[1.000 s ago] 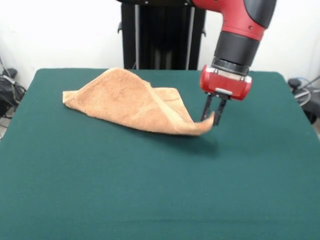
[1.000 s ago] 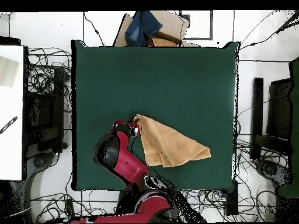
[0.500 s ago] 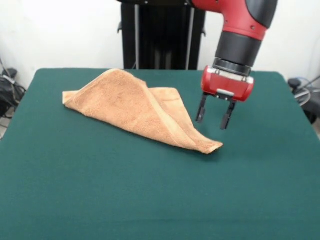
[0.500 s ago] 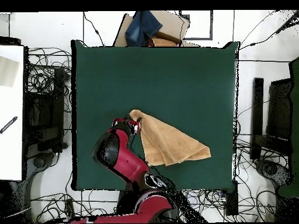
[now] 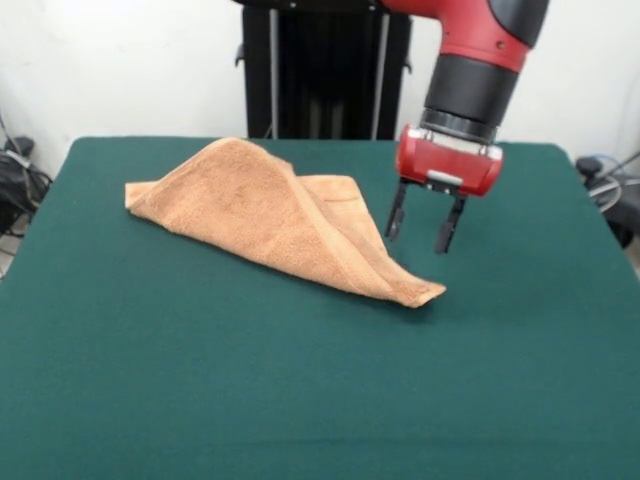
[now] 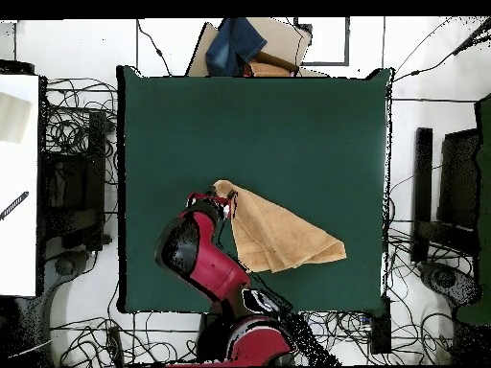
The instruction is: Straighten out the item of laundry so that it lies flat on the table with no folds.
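Front view shows my end effector wide open, holding nothing, up above the desk. Its fingers hang just over the towel, which lies folded and bumpy below, one corner pointing out.

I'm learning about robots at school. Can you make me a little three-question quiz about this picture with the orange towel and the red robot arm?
1. True or false: the claw is squeezing the towel.
2. Which colour is the table? A) green B) blue C) white
3. Fill in the gap: the towel is not flat yet; it is still ____ over itself.

Key:
1. False. The claw is open and hangs just above the towel's pointed corner, holding nothing.
2. A.
3. Folded. One part lies doubled over the rest and humps up in the middle.
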### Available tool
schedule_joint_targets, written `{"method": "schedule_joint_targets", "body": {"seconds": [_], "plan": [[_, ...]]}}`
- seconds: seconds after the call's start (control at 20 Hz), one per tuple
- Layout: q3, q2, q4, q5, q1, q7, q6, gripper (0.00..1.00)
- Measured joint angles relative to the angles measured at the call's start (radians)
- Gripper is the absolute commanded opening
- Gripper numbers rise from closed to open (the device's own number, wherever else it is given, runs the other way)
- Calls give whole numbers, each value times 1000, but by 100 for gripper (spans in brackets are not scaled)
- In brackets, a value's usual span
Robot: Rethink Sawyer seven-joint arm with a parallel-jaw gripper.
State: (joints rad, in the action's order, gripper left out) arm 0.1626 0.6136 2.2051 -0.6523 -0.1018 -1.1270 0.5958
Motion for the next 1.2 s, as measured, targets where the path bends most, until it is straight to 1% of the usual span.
{"method": "schedule_joint_targets", "body": {"seconds": [0.1,0.2,0.35,0.5,0.6,0.75,0.9,1.0,1.05,1.15,1.2], "plan": [[-4,44,36,67,-52,0,-10,100],[-11,69,59,107,-85,0,-19,100],[-47,143,122,212,-182,0,-59,100],[-69,181,152,256,-230,0,-85,100],[-94,215,178,309,-287,0,-124,100],[-116,209,190,374,-335,0,-130,100],[-127,152,190,453,-362,0,-86,100],[-130,119,190,480,-362,0,-55,100],[-134,66,189,506,-353,0,-6,100],[-137,38,189,511,-343,0,21,100],[-141,8,189,511,-330,0,51,100]]}}
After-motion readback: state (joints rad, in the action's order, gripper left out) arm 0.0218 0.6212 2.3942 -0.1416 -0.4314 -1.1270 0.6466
